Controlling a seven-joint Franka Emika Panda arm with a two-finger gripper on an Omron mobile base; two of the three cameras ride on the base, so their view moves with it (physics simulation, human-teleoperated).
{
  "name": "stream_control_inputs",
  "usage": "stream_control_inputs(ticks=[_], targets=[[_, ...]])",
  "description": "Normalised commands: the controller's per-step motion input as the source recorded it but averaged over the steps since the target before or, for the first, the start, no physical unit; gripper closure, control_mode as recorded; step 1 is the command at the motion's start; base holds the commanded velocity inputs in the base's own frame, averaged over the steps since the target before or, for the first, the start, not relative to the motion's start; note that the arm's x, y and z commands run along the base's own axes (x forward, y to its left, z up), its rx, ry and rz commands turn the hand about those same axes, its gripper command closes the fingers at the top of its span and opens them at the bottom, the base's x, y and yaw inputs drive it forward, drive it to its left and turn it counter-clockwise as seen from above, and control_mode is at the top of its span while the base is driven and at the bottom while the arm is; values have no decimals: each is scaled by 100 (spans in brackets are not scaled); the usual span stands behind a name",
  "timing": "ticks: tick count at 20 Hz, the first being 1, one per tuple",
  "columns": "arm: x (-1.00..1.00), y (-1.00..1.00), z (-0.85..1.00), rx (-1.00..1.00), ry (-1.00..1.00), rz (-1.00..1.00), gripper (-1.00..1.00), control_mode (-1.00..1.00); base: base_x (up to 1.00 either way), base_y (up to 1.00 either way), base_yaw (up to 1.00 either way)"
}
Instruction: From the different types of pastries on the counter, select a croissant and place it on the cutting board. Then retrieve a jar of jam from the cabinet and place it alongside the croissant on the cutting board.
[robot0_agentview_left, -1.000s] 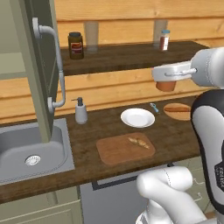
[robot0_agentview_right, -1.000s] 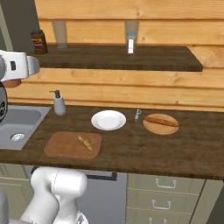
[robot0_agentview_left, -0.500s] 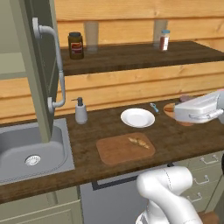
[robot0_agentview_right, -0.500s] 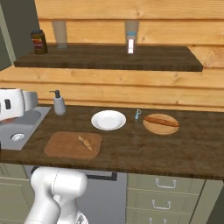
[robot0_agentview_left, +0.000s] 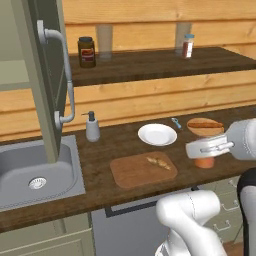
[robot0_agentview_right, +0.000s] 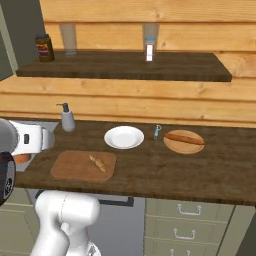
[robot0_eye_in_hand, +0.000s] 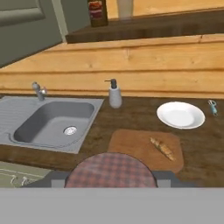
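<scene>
The gripper (robot0_agentview_left: 205, 156) is closed on a jam jar (robot0_agentview_left: 204, 162) with a checked red lid (robot0_eye_in_hand: 111, 170), held in the air off the counter's (robot0_agentview_left: 100, 170) front edge, near the board's (robot0_agentview_left: 135, 171) right end. In the hand view the lid sits low in the middle, with the board (robot0_eye_in_hand: 135, 146) just beyond it. The croissant (robot0_agentview_left: 159, 162) lies on the board's right half, near its back edge — apart from the jar. Behind the board stands an empty white plate (robot0_agentview_left: 157, 134); a soap dispenser (robot0_agentview_left: 92, 127) stands near the counter's back edge beside the sink (robot0_agentview_left: 35, 175). Toward the counter's right end a wooden plate (robot0_agentview_right: 184, 141) carries a long pastry (robot0_agentview_right: 184, 137), a small blue item (robot0_agentview_right: 157, 131) beside it. On the shelf (robot0_agentview_right: 125, 65) above — a dark jar (robot0_agentview_right: 44, 48) at the left end, a small bottle (robot0_agentview_right: 148, 49) farther right.
</scene>
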Motion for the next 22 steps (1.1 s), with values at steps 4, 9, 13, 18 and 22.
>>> stream_control_inputs(ticks=[4, 9, 13, 18, 22], targets=[[62, 0, -98, 0, 0, 0, 100, -100, 0, 0, 0], [70, 2, -89, 0, -5, 0, 100, -100, 0, 0, 0], [15, 6, -70, 1, -13, 0, 100, -100, 0, 0, 0], [1, 19, -78, 9, -7, 7, 100, -100, 0, 0, 0], [34, 42, -78, 6, -10, 5, 100, -100, 0, 0, 0]])
